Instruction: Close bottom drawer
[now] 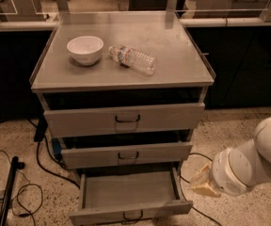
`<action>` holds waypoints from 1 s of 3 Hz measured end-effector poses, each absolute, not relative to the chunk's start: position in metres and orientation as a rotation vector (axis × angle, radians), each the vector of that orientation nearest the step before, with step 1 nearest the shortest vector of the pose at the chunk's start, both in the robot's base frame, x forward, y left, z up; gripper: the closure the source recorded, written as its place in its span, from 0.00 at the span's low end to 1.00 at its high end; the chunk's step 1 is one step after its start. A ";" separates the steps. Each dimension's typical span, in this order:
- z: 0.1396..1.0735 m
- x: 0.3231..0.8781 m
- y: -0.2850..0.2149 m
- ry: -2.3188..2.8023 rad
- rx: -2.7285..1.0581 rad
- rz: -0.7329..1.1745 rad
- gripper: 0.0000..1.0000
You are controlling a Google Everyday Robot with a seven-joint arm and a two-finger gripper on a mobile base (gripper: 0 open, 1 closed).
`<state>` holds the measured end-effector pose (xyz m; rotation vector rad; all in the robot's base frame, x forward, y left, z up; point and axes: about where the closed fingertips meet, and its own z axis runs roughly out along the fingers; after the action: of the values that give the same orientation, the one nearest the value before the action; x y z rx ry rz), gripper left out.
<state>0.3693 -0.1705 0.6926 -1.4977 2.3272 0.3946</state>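
Observation:
The bottom drawer of the grey cabinet is pulled out toward me, and its shallow tray looks bare. Its narrow front panel with a small dark handle sits at the lower edge of the view. My gripper is the tan end of the white arm. It hangs low to the right of the open drawer, close to its right side wall and near the floor, apart from the front panel.
The mid-sized drawer front and the tallest drawer front stand above, each slightly out. A white bowl and a lying plastic bottle rest on the cabinet top. Black cables and a dark pole lie on the floor at left.

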 end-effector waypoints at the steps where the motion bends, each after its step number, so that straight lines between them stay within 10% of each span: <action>1: 0.665 0.367 -0.172 2.222 -1.520 0.435 1.00; 3: 0.640 0.365 -0.175 2.197 -1.590 0.465 1.00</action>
<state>0.3650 -0.1747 0.6402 -1.5897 2.1967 0.4646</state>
